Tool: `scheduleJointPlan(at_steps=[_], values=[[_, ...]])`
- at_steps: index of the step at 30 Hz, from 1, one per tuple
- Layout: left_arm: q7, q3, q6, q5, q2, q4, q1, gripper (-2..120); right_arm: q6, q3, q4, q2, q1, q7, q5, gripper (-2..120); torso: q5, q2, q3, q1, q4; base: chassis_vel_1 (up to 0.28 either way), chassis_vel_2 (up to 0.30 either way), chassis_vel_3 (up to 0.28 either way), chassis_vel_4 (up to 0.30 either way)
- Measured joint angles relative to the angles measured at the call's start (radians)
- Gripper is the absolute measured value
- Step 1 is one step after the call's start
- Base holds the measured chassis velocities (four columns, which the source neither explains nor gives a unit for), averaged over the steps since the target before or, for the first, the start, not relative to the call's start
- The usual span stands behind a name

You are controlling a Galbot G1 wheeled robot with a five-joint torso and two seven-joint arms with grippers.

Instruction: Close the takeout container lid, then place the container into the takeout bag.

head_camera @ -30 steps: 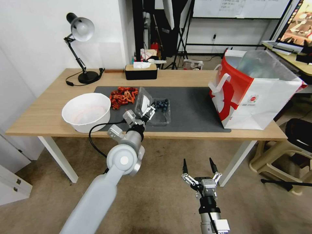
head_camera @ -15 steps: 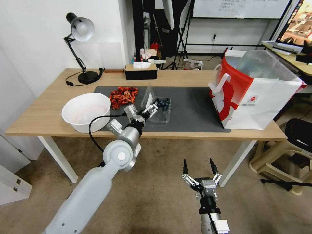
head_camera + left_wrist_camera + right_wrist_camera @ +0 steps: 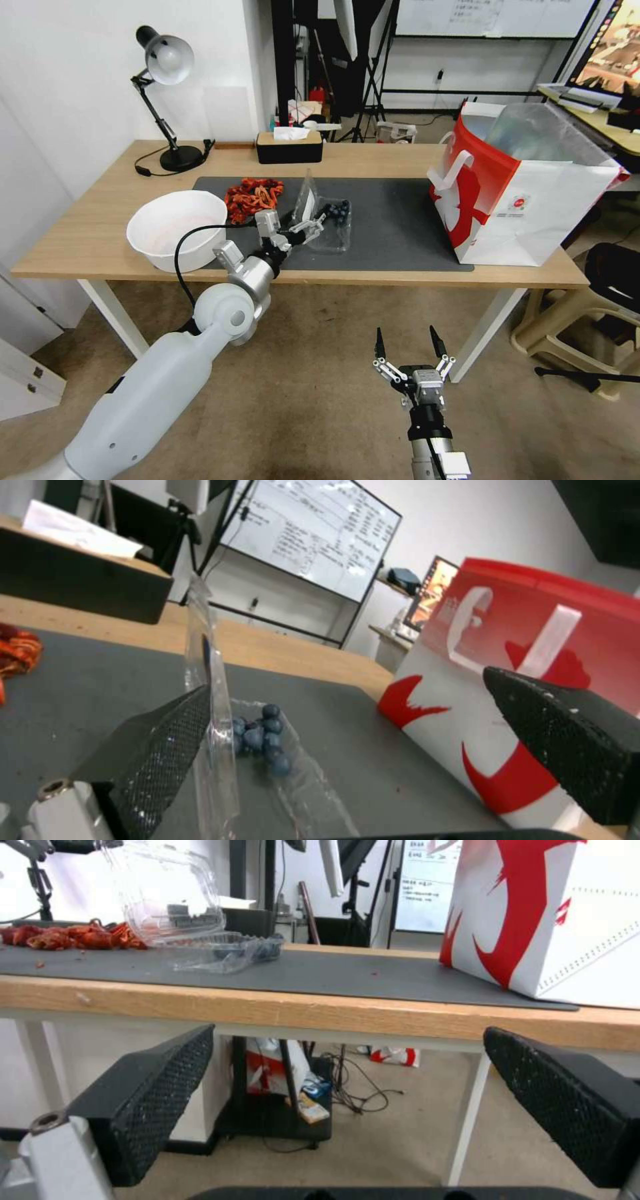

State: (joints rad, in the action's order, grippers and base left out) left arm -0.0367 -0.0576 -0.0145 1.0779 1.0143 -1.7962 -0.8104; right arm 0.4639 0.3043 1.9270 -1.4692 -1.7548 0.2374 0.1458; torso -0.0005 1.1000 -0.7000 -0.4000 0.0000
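Clear lid (image 3: 208,680) edge-on, label unreadable, against left hand (image 3: 308,225).

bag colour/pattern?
Takeout bag: red and white with white handles, silvery lining; clearest in the head view.

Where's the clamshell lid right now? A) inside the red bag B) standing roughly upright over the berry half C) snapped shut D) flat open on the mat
B: in the head view the lid stands nearly on edge above the berry half of the takeout container, with the open left tool at it; the left wrist view shows one finger against the upright clear panel.
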Motion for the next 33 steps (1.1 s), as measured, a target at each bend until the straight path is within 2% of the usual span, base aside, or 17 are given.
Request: scheduleJointPlan(at_steps=[5,7,10,12,13,17,18,26,33], values=[[0.028,-0.017,-0.009,-0.013,-0.01,0.017,0.016,100,0.0,0.0,0.0,0.001,0.0,-0.006,-0.006,100,0.0003,0.0,0.0,0.0,0.0001,0.0,0.0,0.0,0.0],[0.039,-0.025,-0.011,-0.014,-0.01,0.026,0.026,100,-0.001,0.0,0.005,0.013,-0.001,-0.024,-0.022,100,0.0053,0.0,0.0,0.0,0.0007,0.0,0.0,0.0,0.0],[0.061,-0.036,-0.012,-0.015,-0.01,0.042,0.038,100,-0.008,-0.004,0.022,0.041,-0.008,-0.064,-0.071,100,0.0074,0.0,0.0,0.0,-0.0005,0.0,0.0,0.0,0.0],[0.072,-0.039,-0.012,-0.017,-0.011,0.047,0.043,100,-0.01,0.0,0.031,0.052,-0.007,-0.079,-0.09,100,0.0065,0.0,0.0,0.0,-0.0005,0.0,0.0,0.0,0.0],[0.082,-0.044,-0.013,-0.018,-0.013,0.053,0.05,100,-0.014,0.012,0.038,0.064,-0.005,-0.093,-0.108,100,0.0037,0.0,0.0,0.0,0.0001,0.0,0.0,0.0,0.0],[0.105,-0.059,-0.016,-0.018,-0.016,0.071,0.078,100,-0.021,0.029,0.056,0.093,-0.006,-0.156,-0.173,100,0.003,0.0,0.0,0.0,0.0,0.0,0.0,0.0,0.0],[0.118,-0.07,-0.016,-0.018,-0.017,0.083,0.096,100,-0.021,0.038,0.061,0.107,-0.01,-0.186,-0.197,100,0.0016,0.0,0.0,0.0,-0.0002,0.0,0.0,0.0,0.0],[0.166,-0.102,-0.017,-0.016,-0.013,0.126,0.15,100,-0.024,0.08,0.075,0.159,-0.011,-0.267,-0.249,100,0.0011,0.0,0.0,0.0,-0.0001,0.0,0.0,0.0,0.0],[0.21,-0.134,-0.009,-0.012,-0.01,0.162,0.192,100,-0.027,0.09,0.073,0.171,-0.006,-0.271,-0.253,100,0.0006,0.0,0.0,0.0,0.0,0.0,0.0,0.0,0.0]])
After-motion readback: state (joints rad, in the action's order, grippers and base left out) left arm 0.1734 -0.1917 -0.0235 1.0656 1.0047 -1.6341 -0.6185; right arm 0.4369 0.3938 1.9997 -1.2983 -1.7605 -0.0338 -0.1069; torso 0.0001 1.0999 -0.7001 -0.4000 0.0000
